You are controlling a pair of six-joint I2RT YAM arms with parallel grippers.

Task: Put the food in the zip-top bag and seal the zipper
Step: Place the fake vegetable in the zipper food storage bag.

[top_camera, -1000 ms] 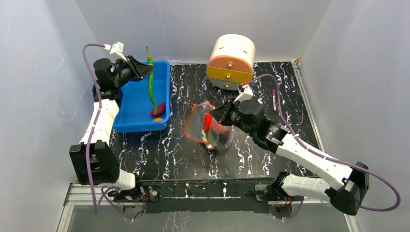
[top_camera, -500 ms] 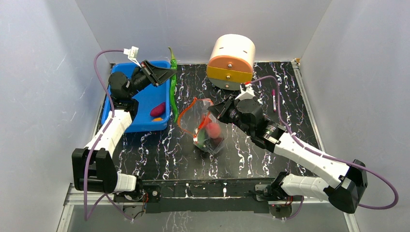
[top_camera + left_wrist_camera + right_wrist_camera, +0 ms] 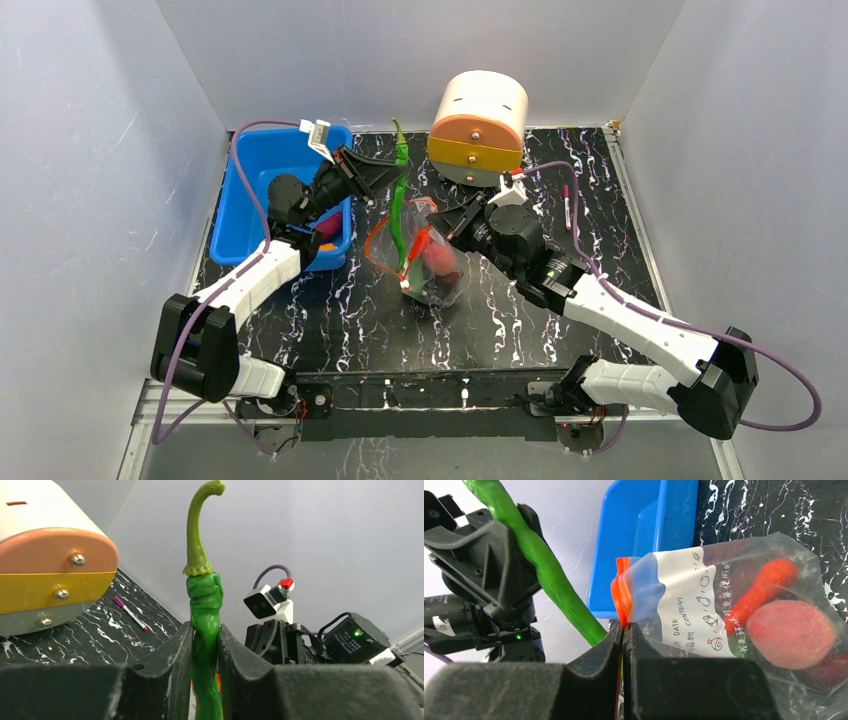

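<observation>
The left gripper was closed on the long green pepper, which stood upright between its fingers. The pepper's lower end was at the open mouth of the zip-top bag. The right gripper was closed on the zipper and held the bag up. Inside the bag lay the red chili and the pink-red round fruit. The blue bin stood near, on the left.
</observation>
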